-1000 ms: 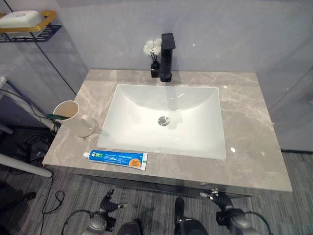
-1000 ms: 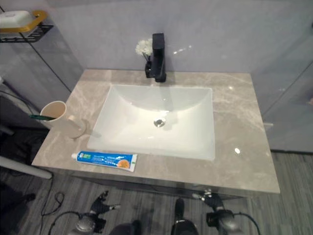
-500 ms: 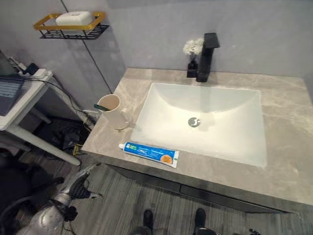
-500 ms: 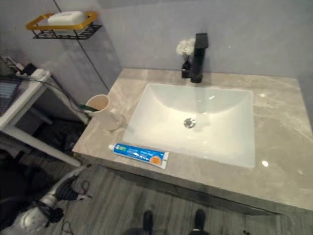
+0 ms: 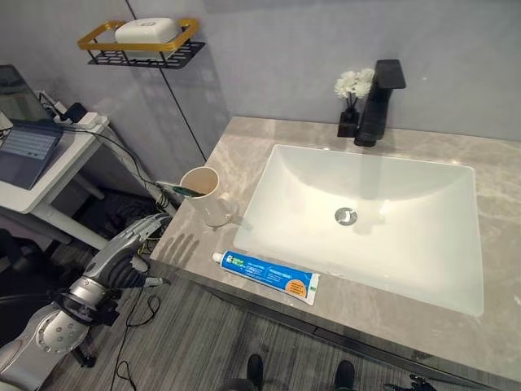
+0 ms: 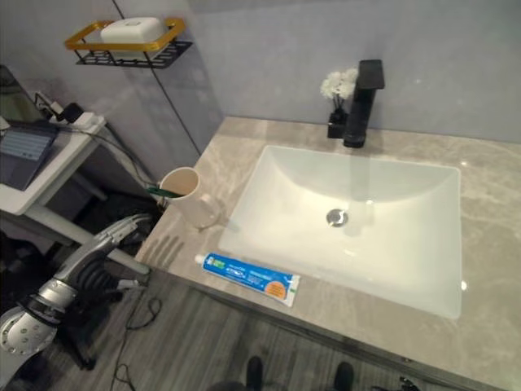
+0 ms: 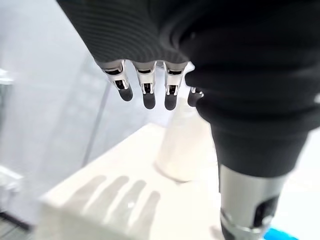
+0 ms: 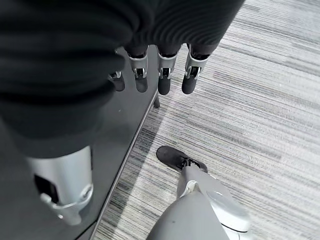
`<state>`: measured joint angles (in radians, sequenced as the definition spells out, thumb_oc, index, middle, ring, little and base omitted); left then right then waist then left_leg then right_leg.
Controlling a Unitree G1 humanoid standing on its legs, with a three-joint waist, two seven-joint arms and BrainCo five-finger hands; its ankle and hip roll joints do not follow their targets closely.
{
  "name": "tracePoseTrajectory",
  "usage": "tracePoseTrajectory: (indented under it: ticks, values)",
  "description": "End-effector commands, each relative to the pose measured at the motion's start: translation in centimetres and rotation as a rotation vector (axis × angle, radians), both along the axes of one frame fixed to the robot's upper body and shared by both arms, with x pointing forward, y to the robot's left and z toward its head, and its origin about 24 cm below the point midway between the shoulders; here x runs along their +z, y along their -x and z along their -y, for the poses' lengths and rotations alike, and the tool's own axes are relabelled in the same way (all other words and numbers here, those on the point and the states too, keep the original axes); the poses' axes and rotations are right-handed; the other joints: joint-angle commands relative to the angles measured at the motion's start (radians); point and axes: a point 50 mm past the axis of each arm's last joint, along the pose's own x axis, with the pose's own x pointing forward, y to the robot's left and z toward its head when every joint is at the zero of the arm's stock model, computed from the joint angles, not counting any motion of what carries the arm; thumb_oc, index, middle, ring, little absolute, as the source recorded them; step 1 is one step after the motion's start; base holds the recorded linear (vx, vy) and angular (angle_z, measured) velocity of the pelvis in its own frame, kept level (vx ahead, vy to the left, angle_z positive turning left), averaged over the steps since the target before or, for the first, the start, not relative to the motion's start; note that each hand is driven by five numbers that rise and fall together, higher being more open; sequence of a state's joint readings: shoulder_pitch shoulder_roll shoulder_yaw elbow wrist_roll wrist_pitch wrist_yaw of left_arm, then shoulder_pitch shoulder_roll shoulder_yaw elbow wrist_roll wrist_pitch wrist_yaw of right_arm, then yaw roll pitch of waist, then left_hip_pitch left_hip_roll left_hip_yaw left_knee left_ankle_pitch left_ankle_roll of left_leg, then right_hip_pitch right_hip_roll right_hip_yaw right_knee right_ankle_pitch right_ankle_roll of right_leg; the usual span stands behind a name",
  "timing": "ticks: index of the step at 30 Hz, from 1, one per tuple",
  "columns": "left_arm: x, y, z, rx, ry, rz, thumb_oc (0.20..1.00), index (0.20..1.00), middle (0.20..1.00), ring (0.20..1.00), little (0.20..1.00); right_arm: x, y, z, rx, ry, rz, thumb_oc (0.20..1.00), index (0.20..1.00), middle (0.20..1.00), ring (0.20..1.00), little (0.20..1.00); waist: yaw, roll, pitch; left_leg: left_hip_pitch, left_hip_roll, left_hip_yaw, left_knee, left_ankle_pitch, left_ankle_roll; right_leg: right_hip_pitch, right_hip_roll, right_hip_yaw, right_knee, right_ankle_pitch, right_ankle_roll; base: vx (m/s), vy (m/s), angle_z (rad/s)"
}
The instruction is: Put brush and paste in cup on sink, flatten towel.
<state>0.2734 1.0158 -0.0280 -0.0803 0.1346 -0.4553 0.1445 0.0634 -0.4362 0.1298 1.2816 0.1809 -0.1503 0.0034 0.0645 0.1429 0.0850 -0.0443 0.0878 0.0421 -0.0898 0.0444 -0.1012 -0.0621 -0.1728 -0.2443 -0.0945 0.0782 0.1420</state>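
A grey marbled counter (image 5: 505,326) carries a white rectangular sink basin (image 5: 366,216) with a round drain at its centre. At the back edge stands a black faucet (image 5: 381,102), with a small vase of white flowers (image 5: 352,88) just beside it. To the robot's left stands a white side table (image 5: 49,175) bearing a laptop (image 5: 28,147), and a gold-rimmed wall shelf (image 5: 142,42) above it holds a white soap bar (image 5: 146,29). The toothpaste tube (image 5: 266,277) lies flat on the counter's front strip, between the basin and the edge, clear of the cup. The cream cup (image 5: 205,195) stands upright near the counter's left corner, with the green-handled toothbrush (image 5: 177,190) resting in its mouth and sticking out leftward. The left hand (image 5: 122,257) hovers off the counter's left corner, fingers straight and spread, holding nothing. The right hand (image 8: 150,75) hangs low over the striped floor (image 8: 260,100), fingers extended and empty.
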Motion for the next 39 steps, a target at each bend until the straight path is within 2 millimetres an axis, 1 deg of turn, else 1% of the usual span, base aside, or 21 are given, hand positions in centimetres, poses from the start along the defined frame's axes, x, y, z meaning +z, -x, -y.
tracePoseTrajectory:
  ticks: [1,4,5,6,7,11,12,15,18,22,28,34,36,37,38,39]
  values:
    - [3.1,-0.8,1.4,-0.118,-0.014,0.129,1.000,1.000,1.000,1.000,1.000,0.2,-1.4,-0.2,0.052,0.016,0.027,1.000,1.000,1.000,1.000,1.000,-0.031,-0.045,0.013,0.004,0.022,0.010,0.003,0.019,-0.032,0.032,-0.080,0.066,0.021,0.012,0.062,0.01,0.006,-0.39]
    - [2.9,-0.4,2.4,-0.178,-0.006,0.103,1.000,1.000,1.000,1.000,1.000,0.6,-2.7,-0.5,0.180,0.041,0.044,1.000,1.000,1.000,1.000,1.000,-0.049,-0.043,0.016,0.015,0.030,0.043,0.003,0.012,-0.033,0.010,-0.071,0.104,0.018,0.021,0.064,0.01,0.009,-0.37]
    - [2.8,-0.5,2.4,-0.178,-0.006,0.103,1.000,1.000,1.000,1.000,1.000,0.6,-2.7,-0.5,0.180,0.041,0.044,1.000,1.000,1.000,1.000,1.000,-0.047,-0.043,0.016,0.015,0.030,0.046,0.003,0.011,-0.033,0.009,-0.071,0.106,0.019,0.021,0.064,0.01,-0.003,-0.49]
    - [2.6,-0.3,2.6,-0.194,-0.012,0.082,1.000,1.000,1.000,1.000,1.000,0.7,-3.0,-0.6,0.207,0.043,0.052,1.000,1.000,1.000,1.000,1.000,-0.055,-0.041,0.016,0.021,0.036,0.062,0.003,0.009,-0.034,-0.001,-0.066,0.125,0.018,0.025,0.065,0.01,-0.002,-0.39]
    - [2.6,-0.3,2.6,-0.194,-0.012,0.082,1.000,1.000,1.000,1.000,1.000,0.7,-2.9,-0.6,0.207,0.043,0.052,1.000,1.000,1.000,1.000,1.000,-0.053,-0.041,0.016,0.021,0.036,0.064,0.003,0.008,-0.034,-0.003,-0.066,0.127,0.018,0.025,0.065,0.02,-0.008,-0.28]
    - [2.0,-0.3,2.9,-0.219,-0.025,0.035,1.000,1.000,1.000,1.000,1.000,0.8,-3.0,-0.5,0.197,0.057,0.061,1.000,1.000,1.000,1.000,1.000,-0.077,-0.039,0.016,0.031,0.045,0.086,0.003,0.001,-0.034,-0.017,-0.056,0.154,0.013,0.025,0.066,0.01,-0.003,-0.21]
    - [2.0,-0.3,2.9,-0.219,-0.025,0.035,1.000,1.000,1.000,1.000,1.000,0.8,-3.0,-0.5,0.196,0.057,0.061,1.000,1.000,1.000,1.000,1.000,-0.075,-0.039,0.016,0.031,0.046,0.087,0.003,0.001,-0.034,-0.018,-0.056,0.155,0.013,0.025,0.066,0.00,0.006,-0.08]
    - [1.4,-0.4,3.1,-0.230,-0.033,0.006,1.000,1.000,1.000,1.000,1.000,0.7,-2.9,-0.4,0.206,0.066,0.050,1.000,1.000,1.000,1.000,1.000,-0.088,-0.039,0.019,0.036,0.046,0.101,0.003,-0.004,-0.032,-0.028,-0.051,0.175,0.013,0.026,0.066,0.01,0.009,-0.12]
    - [0.4,-0.5,3.1,-0.230,-0.048,-0.032,1.000,1.000,1.000,1.000,1.000,0.7,-2.6,-0.2,0.200,0.074,0.040,1.000,1.000,1.000,1.000,1.000,-0.099,-0.041,0.024,0.038,0.047,0.111,0.003,-0.007,-0.031,-0.037,-0.047,0.188,0.014,0.029,0.066,0.02,0.005,-0.12]
    - [-0.8,-0.8,3.1,-0.215,-0.066,-0.058,1.000,1.000,1.000,1.000,1.000,0.8,-2.7,-0.3,0.194,0.082,0.061,1.000,1.000,1.000,1.000,1.000,-0.114,-0.044,0.031,0.034,0.049,0.127,0.003,-0.009,-0.030,-0.056,-0.044,0.203,0.013,0.036,0.068,0.01,0.003,-0.11]
    - [-1.3,-1.1,2.8,-0.181,-0.040,-0.072,1.000,1.000,1.000,1.000,1.000,0.8,-3.4,-0.9,0.231,0.074,0.087,1.000,1.000,1.000,1.000,1.000,-0.129,-0.053,0.035,0.021,0.054,0.143,0.003,-0.008,-0.032,-0.091,-0.036,0.230,0.013,0.047,0.067,0.01,-0.005,-0.16]
    - [-1.6,-1.3,2.9,-0.171,-0.015,-0.080,1.000,1.000,1.000,1.000,1.000,0.9,-3.9,-1.2,0.237,0.071,0.111,1.000,1.000,1.000,1.000,1.000,-0.135,-0.056,0.038,0.017,0.059,0.152,0.003,-0.008,-0.034,-0.103,-0.028,0.242,0.013,0.049,0.065,0.01,-0.009,-0.06]
    - [-1.8,-1.2,2.9,-0.162,0.005,-0.087,0.771,0.771,0.771,0.771,0.771,0.9,-3.8,-1.3,0.235,0.066,0.111,1.000,1.000,1.000,1.000,1.000,-0.138,-0.059,0.037,0.016,0.062,0.156,0.003,-0.008,-0.035,-0.104,-0.026,0.247,0.011,0.049,0.064,0.02,-0.006,-0.13]
    - [-1.8,-1.2,2.9,-0.162,0.005,-0.087,0.740,0.740,0.740,0.740,0.740,0.9,-3.8,-1.3,0.235,0.066,0.111,1.000,1.000,1.000,1.000,1.000,-0.137,-0.059,0.037,0.016,0.062,0.157,0.003,-0.008,-0.035,-0.105,-0.025,0.247,0.011,0.049,0.064,0.03,-0.012,-0.04]
    - [-2.0,-1.2,2.9,-0.156,0.014,-0.098,0.595,0.595,0.595,0.595,0.595,0.8,-3.7,-1.4,0.234,0.065,0.106,1.000,1.000,1.000,1.000,1.000,-0.139,-0.060,0.036,0.018,0.064,0.159,0.003,-0.008,-0.036,-0.106,-0.023,0.250,0.011,0.049,0.064,0.00,0.000,0.00]
    - [-2.0,-1.2,2.9,-0.156,0.014,-0.098,0.589,0.589,0.589,0.589,0.589,0.8,-3.7,-1.4,0.234,0.065,0.106,1.000,1.000,1.000,1.000,1.000,-0.139,-0.060,0.036,0.018,0.064,0.160,0.003,-0.008,-0.036,-0.106,-0.023,0.250,0.011,0.049,0.064,0.03,-0.021,0.00]
